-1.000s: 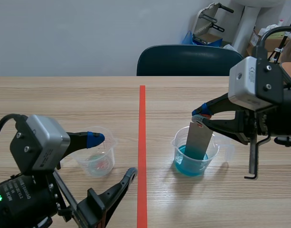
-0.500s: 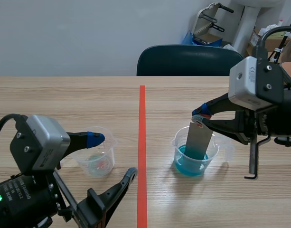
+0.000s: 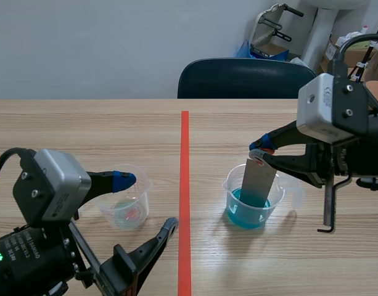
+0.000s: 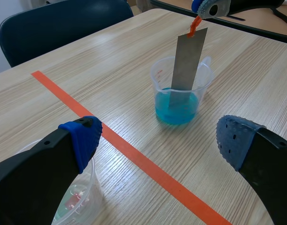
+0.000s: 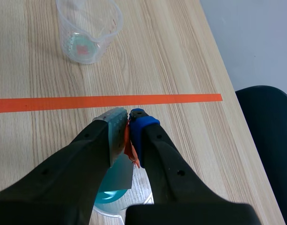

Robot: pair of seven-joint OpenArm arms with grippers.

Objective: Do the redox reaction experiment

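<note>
A clear beaker [image 3: 251,199] [image 4: 178,93] holding blue liquid stands right of the red tape line. A grey metal strip [image 3: 258,183] [image 4: 186,61] with an orange tag [image 4: 194,26] [image 5: 129,149] at its top dips upright into the liquid. My right gripper [image 3: 261,150] [image 5: 128,123] is shut on that tag, directly above the beaker. A second clear beaker [image 3: 123,204] [image 5: 87,30] with a little reddish residue stands left of the line. My left gripper [image 3: 147,201] [image 4: 157,138] is open low at the front left, one finger over the second beaker's rim.
A dark blue chair [image 3: 245,79] stands behind the table's far edge. The orange-red tape line [image 3: 184,191] runs down the table's middle. Clutter and boxes [image 3: 349,43] sit in the back right corner of the room.
</note>
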